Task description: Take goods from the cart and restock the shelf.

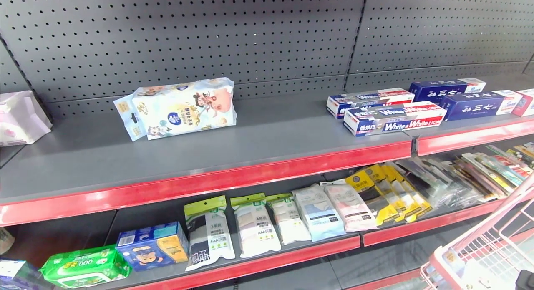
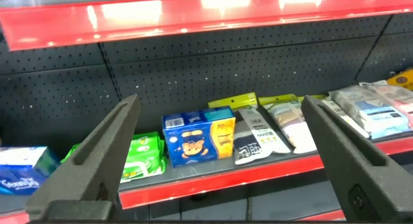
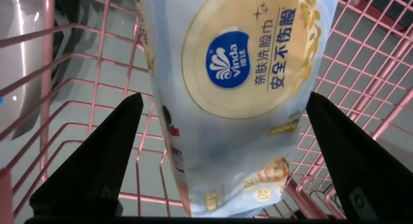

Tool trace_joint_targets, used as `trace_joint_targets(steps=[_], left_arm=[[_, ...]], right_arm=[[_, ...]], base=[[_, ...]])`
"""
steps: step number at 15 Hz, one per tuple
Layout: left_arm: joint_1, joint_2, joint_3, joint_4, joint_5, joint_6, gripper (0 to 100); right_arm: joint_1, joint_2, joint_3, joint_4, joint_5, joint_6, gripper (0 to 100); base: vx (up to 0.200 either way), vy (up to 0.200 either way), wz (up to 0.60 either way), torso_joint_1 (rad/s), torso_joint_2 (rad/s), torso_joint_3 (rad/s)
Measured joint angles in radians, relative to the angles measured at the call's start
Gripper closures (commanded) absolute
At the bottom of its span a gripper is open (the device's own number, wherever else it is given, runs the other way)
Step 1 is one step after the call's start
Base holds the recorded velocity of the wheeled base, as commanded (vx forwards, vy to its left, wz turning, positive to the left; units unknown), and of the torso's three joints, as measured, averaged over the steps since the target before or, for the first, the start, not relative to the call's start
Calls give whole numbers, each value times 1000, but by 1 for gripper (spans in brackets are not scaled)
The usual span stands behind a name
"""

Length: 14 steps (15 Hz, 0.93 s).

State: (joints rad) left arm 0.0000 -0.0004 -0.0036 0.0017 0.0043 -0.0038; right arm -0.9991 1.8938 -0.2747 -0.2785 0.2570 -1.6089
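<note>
In the right wrist view a pale blue tissue pack [image 3: 245,88] with a round gold and blue label lies in the pink wire cart [image 3: 84,114]. My right gripper [image 3: 224,98] is open, one finger on each side of the pack; whether they touch it I cannot tell. A similar tissue pack [image 1: 179,107] lies on the grey upper shelf [image 1: 258,135]. In the head view the cart [image 1: 484,244] stands at the lower right. My left gripper [image 2: 219,101] is open and holds nothing, facing the lower shelf near a blue box [image 2: 197,137].
Toothpaste boxes [image 1: 392,114] fill the right of the upper shelf, and a white pack [image 1: 18,117] lies at its far left. On the lower shelf are green wipes [image 1: 83,267], a blue box [image 1: 152,244] and several hanging packets [image 1: 250,225]. The upper shelf's middle is bare.
</note>
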Motion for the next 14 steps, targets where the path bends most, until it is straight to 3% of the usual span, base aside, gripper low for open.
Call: trace_joint_targets(steps=[7,14], left_arm=[[1,0,0,0,0,0,0],[2,0,0,0,0,0,0]], right_arm=[[-1,25,-47,7,68,95,0],[-1,109,-54,-2,90,98,0]], base=[[0,0,0,0,0,0],[0,0,0,0,0,0]])
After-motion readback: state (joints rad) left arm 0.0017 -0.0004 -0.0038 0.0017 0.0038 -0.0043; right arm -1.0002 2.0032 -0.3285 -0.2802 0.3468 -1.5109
